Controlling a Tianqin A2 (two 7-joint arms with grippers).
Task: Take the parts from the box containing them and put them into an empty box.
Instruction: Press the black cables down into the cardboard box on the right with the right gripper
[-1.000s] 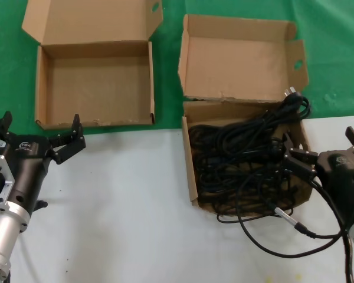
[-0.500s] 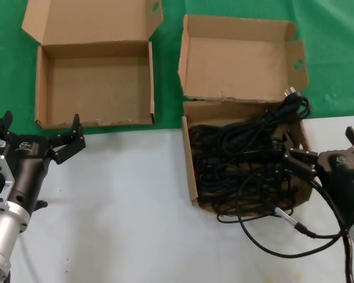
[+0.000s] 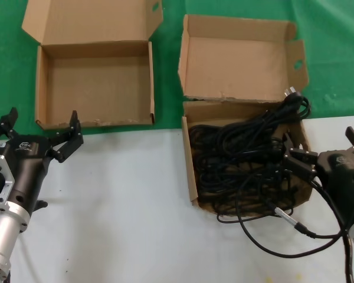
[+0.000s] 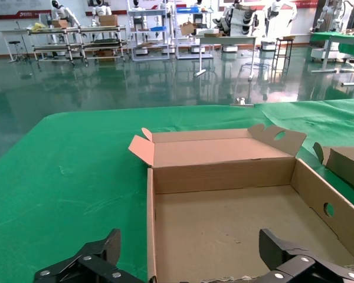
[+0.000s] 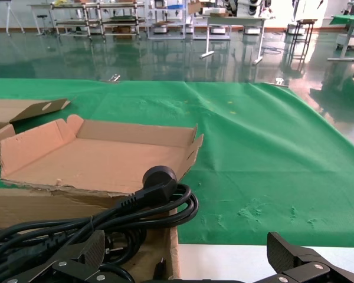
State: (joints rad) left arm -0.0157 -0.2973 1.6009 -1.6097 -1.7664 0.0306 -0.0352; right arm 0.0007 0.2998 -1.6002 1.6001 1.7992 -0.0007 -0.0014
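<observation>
Cable-filled box (image 3: 248,159) right of empty box (image 3: 94,82), left hand (image 3: 41,132) open near empty box's front wall, right hand (image 3: 321,150) open at cable box's right edge

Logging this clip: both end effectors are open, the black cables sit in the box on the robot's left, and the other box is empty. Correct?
Not quite. The head view shows the black cables in the box on the robot's right; the box on the left is empty. The left end effector and right end effector are both open, as you said.
</observation>
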